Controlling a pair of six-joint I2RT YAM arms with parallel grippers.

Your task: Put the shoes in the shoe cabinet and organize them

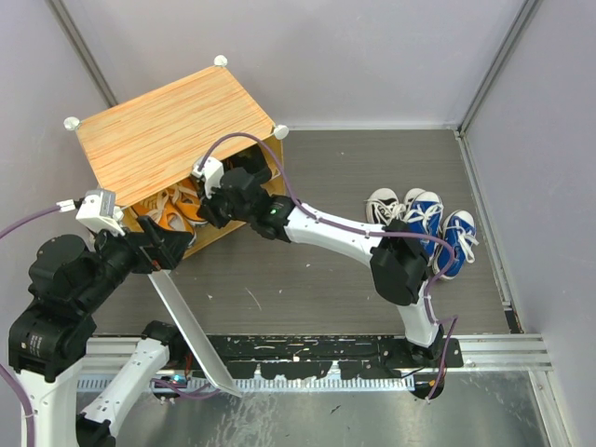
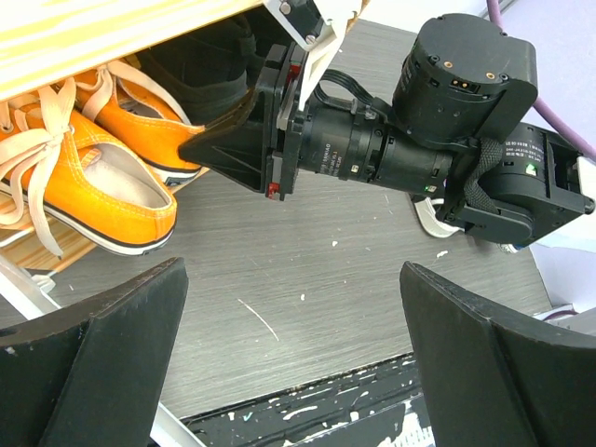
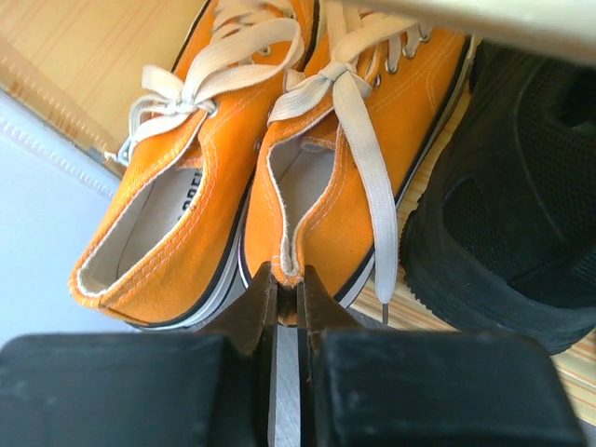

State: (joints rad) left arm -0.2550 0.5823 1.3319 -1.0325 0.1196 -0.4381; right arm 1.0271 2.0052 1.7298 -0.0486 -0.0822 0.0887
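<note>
The shoe cabinet [image 1: 172, 130] stands at the back left, its front open. On its wooden shelf sit two orange shoes [image 1: 172, 209] and a black shoe [image 3: 503, 223]. My right gripper [image 3: 287, 284] reaches into the opening and is shut on the heel rim of the right-hand orange shoe [image 3: 345, 186]. The other orange shoe [image 3: 168, 205] lies just to its left. My left gripper [image 2: 293, 363] hovers open over the table in front of the cabinet, with nothing between its fingers. Blue shoes [image 1: 438, 223] and a black-and-white shoe [image 1: 382, 207] wait at the right, partly behind the right arm.
A long white panel [image 1: 191, 326] slants from the cabinet's front corner toward the near edge, beside the left arm. The right arm [image 1: 335, 233] stretches across the middle of the grey table [image 1: 307, 289]. A black rail [image 1: 307, 349] runs along the near edge.
</note>
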